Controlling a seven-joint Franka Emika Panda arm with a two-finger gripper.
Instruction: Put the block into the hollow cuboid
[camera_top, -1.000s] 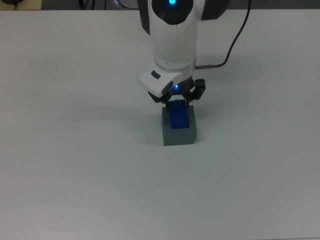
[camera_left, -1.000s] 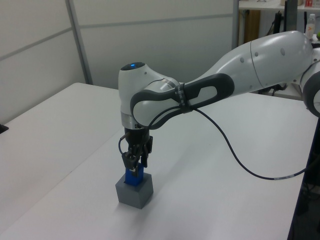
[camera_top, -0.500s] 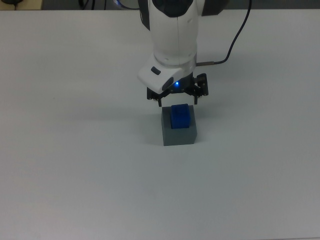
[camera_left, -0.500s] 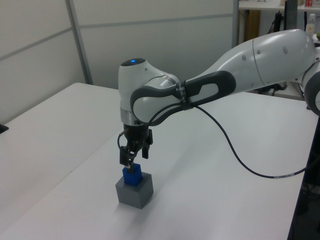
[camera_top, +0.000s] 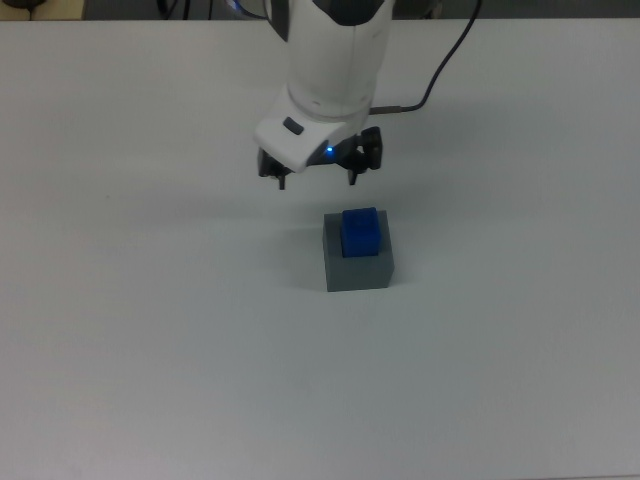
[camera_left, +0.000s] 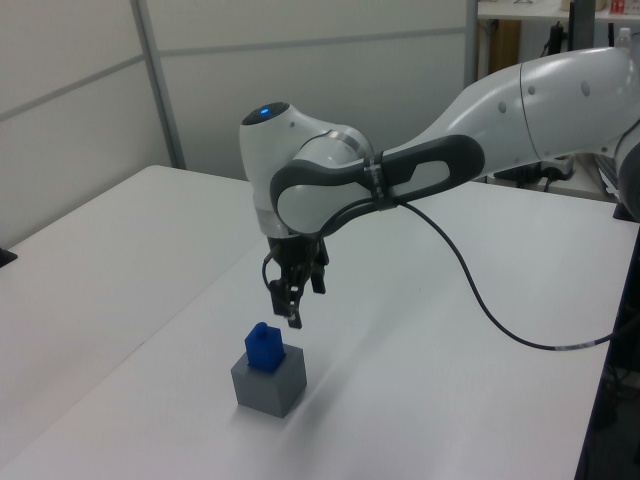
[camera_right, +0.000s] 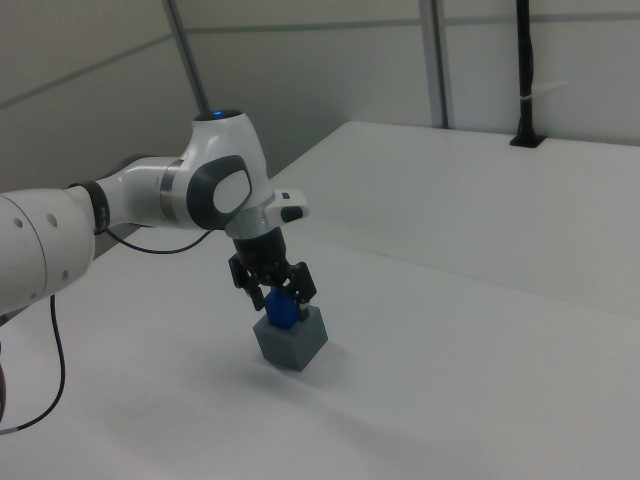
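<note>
The blue block (camera_top: 360, 232) stands upright in the recess of the grey hollow cuboid (camera_top: 357, 265), with its upper part sticking out above the rim. The left view shows the block (camera_left: 264, 347) in the cuboid (camera_left: 268, 382) as well. My gripper (camera_top: 316, 180) hangs open and holds nothing, above the cuboid and off toward the top view's upper left. In the left view the gripper (camera_left: 288, 308) is up and to the right of the block. In the right view the gripper (camera_right: 280, 295) partly overlaps the block (camera_right: 283, 314) above the cuboid (camera_right: 292, 342).
A black cable (camera_left: 480, 310) loops from the arm's wrist down toward the white table (camera_top: 150, 350). A black post (camera_right: 525, 70) stands at the table's far edge in the right view. Wall panels lie behind the table in the left view.
The fingers opened and let go of the block, which stays in the cuboid. The gripper then rose and drew back toward the top view's upper left.
</note>
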